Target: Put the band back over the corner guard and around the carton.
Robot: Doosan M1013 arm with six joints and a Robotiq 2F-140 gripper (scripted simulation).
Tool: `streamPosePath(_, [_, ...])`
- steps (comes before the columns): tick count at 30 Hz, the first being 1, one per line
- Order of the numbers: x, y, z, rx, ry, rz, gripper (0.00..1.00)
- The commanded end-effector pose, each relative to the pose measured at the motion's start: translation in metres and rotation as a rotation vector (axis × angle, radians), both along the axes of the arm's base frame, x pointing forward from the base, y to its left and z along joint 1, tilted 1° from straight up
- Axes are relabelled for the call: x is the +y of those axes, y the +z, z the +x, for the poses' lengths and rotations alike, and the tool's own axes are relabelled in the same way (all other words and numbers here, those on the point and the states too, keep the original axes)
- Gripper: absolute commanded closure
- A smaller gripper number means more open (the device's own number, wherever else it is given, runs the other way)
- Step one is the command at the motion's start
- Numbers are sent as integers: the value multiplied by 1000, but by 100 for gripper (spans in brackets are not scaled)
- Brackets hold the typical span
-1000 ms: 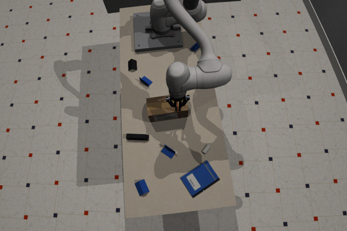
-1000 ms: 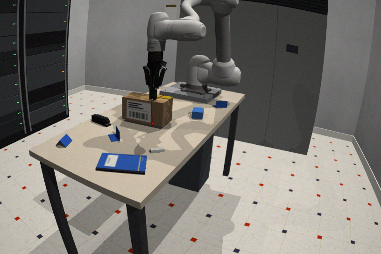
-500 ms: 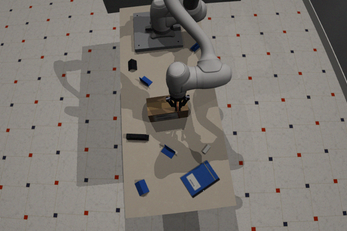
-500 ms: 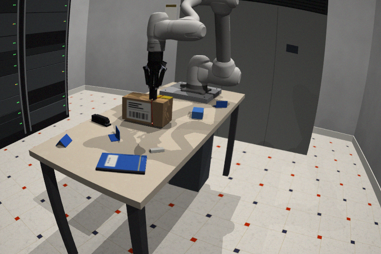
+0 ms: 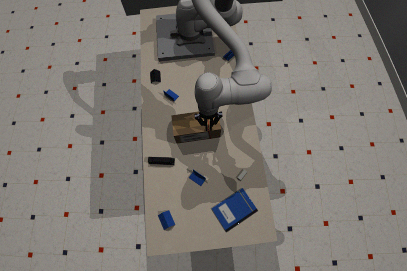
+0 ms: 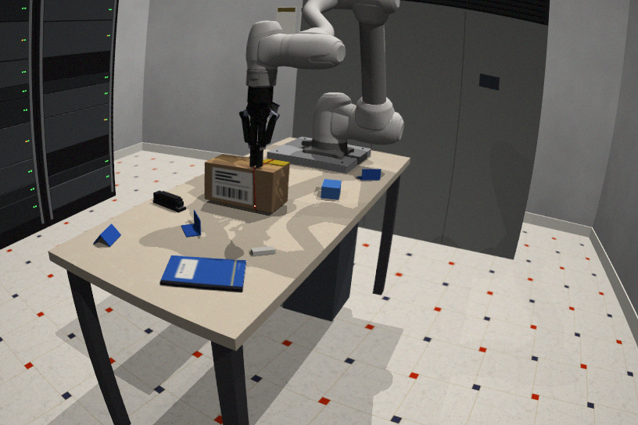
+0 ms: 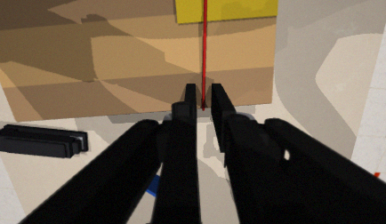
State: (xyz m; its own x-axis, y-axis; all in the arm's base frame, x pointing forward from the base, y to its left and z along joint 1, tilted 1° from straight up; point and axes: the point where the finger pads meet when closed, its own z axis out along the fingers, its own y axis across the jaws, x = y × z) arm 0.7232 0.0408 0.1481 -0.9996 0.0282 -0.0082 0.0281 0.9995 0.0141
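Observation:
The brown carton [image 5: 182, 122] [image 6: 272, 192] [image 7: 129, 55] stands level on the table. The yellow corner guard [image 6: 279, 162] [image 7: 240, 0] lies on its top, at the far long edge near the right end in the wrist view; in the top view the gripper hides it. The thin red band [image 5: 209, 134] [image 6: 254, 190] [image 7: 205, 49] runs straight over the guard and top and down the labelled side. My gripper [image 5: 209, 128] [image 6: 256, 164] [image 7: 203, 98] points down at that side's top edge. Its fingers are open by a narrow gap, one on each side of the band, apparently not touching it. The carton's underside and far side are hidden.
A black stapler [image 5: 160, 160] [image 6: 168, 201] [image 7: 36, 142], an upright-edged blue bracket [image 5: 197, 179] [image 6: 191, 230], a light grey block [image 5: 242, 174] [image 6: 263, 251] and a blue book [image 5: 239, 204] [image 6: 209, 273] lie on the labelled side. A blue box [image 6: 331, 189] stands beyond the carton's guard end.

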Motion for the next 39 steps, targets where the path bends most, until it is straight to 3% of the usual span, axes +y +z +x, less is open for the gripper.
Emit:
streamPosePath(1, [1, -3, 0, -2, -6, -1, 82])
streamPosePath(39, [1, -8, 0, -2, -6, -1, 82])
